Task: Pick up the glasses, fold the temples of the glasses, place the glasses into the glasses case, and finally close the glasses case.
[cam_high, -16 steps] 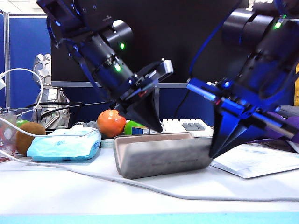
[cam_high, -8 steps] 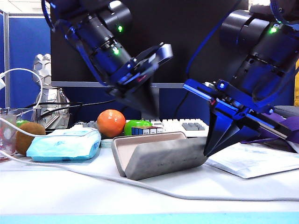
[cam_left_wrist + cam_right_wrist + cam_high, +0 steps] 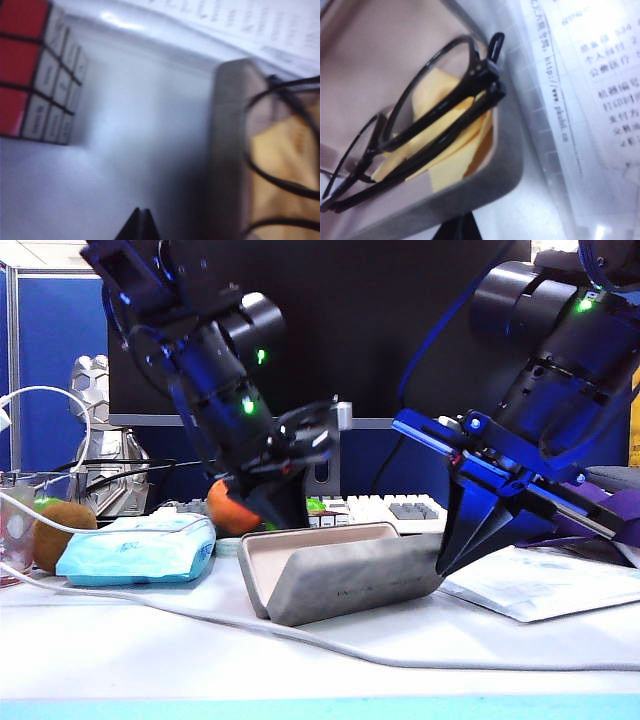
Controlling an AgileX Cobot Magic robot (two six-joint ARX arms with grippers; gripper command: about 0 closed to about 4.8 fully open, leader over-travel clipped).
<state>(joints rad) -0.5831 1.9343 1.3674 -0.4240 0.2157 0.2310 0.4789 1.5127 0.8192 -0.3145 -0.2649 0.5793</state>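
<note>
The grey glasses case (image 3: 350, 580) lies open at the table's middle, its cream lining (image 3: 300, 545) showing behind the leaning grey front half. The black glasses (image 3: 435, 125) rest inside with temples folded, on a yellow cloth (image 3: 445, 145). The left wrist view also shows the glasses (image 3: 280, 150) past the case's grey rim (image 3: 227, 150). My left gripper (image 3: 288, 518) is shut and empty, low behind the case's far edge; its tips (image 3: 141, 214) hover over bare table beside the case. My right gripper (image 3: 447, 562) is shut and empty at the case's right end, tip (image 3: 462, 226) close under the rim.
A light-blue wipes packet (image 3: 140, 550), a kiwi (image 3: 62, 532) and an orange (image 3: 222, 510) sit left of the case. A keyboard (image 3: 400, 510) lies behind it, printed paper (image 3: 550, 585) to its right. A grey cable (image 3: 300, 635) crosses in front. A Rubik's cube (image 3: 35, 75) stands near the left gripper.
The case's grey front half has tipped further over. My left gripper rose, then dropped behind the case with its wrist turned. My right gripper shifted slightly.
</note>
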